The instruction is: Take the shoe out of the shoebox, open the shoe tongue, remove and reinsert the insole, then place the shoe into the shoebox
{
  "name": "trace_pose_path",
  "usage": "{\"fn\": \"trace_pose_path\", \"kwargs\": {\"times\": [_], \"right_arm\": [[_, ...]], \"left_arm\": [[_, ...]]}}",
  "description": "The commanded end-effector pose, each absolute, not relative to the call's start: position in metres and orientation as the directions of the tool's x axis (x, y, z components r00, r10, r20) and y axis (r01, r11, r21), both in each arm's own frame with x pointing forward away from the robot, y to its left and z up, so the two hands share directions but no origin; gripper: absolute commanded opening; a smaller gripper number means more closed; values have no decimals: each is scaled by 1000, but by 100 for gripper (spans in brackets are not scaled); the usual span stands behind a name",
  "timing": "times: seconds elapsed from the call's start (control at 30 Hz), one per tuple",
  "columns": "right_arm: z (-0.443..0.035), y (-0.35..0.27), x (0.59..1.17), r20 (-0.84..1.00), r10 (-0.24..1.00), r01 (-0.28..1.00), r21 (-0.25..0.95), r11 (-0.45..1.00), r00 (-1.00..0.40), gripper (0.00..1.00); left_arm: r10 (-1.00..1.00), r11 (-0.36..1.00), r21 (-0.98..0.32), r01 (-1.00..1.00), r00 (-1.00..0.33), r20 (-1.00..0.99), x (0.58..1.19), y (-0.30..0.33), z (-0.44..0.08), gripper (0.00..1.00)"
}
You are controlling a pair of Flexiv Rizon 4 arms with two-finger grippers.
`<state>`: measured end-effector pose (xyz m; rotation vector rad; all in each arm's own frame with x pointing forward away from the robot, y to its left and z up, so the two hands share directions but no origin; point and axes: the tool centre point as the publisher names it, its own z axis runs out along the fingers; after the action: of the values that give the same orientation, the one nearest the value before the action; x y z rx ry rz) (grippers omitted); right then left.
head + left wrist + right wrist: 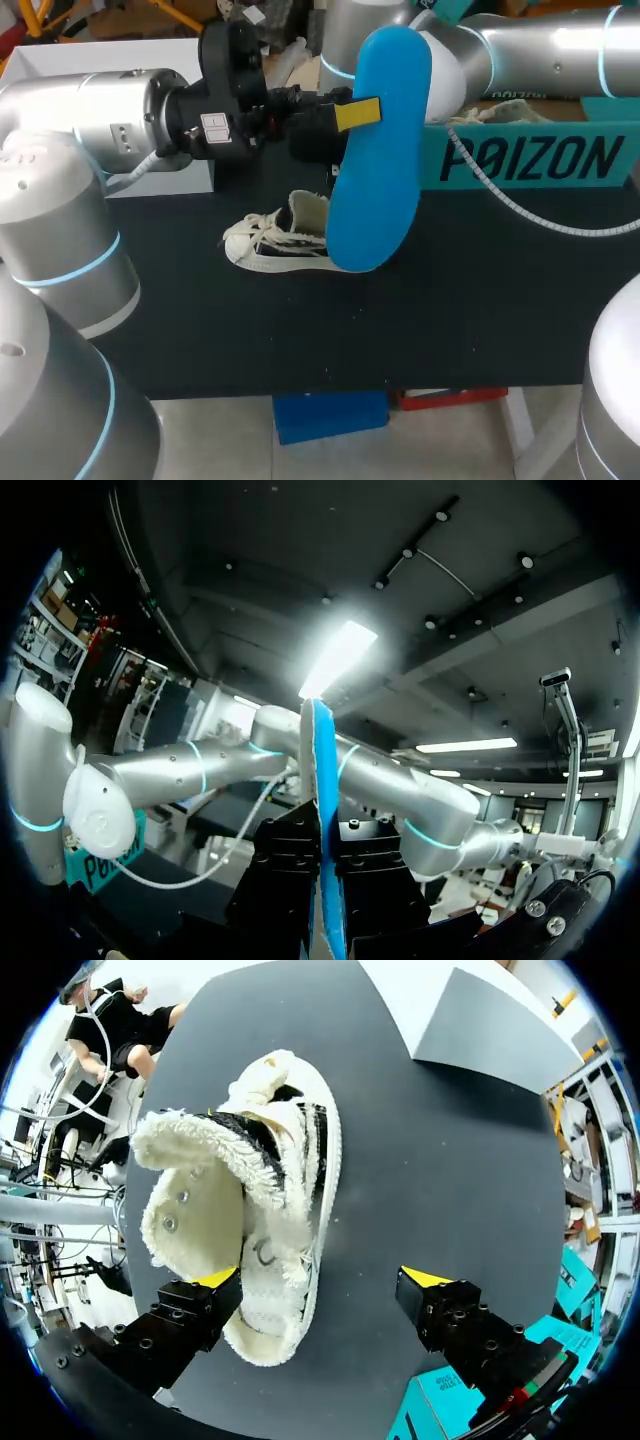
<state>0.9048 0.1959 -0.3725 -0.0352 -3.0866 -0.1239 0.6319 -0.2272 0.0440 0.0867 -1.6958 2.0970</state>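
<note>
While the left hand [358, 113] grips the blue insole [378, 190], right hand [320, 1282] wide open, white sneaker [255, 1210] by its nine-o'clock finger

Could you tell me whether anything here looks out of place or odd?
Only the blue insole: it is out of the shoe, clamped in the air by the left gripper. The shoe lies opened up on the table, under the open right gripper. Nothing looks spilled.

Head camera looks down; right wrist (close) shares shoe [270, 248] [250, 1220]; left seemingly upward.
</note>
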Motion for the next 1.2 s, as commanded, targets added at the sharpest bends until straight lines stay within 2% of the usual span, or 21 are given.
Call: {"fn": "trace_pose_path", "kwargs": {"times": [0.03,0.37,0.4,0.43,0.5,0.53,0.6,1.2], "right_arm": [[-384,208,904,48,27,23,-77,997,-998,100],[-405,213,906,55,55,53,-22,998,-997,100],[-406,213,905,53,61,60,-12,998,-997,96],[-409,211,905,55,64,64,-6,998,-996,50],[-412,210,904,57,66,66,0,998,-996,31],[-413,209,903,58,68,68,0,998,-996,26],[-414,209,901,66,68,68,0,998,-996,0],[-421,209,897,97,76,77,6,997,-992,0]], "left_arm": [[292,-154,-916,-371,-903,317,631,-229,43,0],[292,-154,-916,-371,-903,317,631,-229,43,0],[292,-154,-916,-371,-903,317,631,-229,43,0],[292,-154,-916,-371,-903,317,631,-229,43,0],[292,-154,-916,-371,-903,317,631,-229,43,0],[292,-154,-916,-371,-903,317,631,-229,43,0],[292,-154,-916,-371,-903,317,631,-229,43,0],[292,-154,-916,-371,-903,317,631,-229,43,0]]}}
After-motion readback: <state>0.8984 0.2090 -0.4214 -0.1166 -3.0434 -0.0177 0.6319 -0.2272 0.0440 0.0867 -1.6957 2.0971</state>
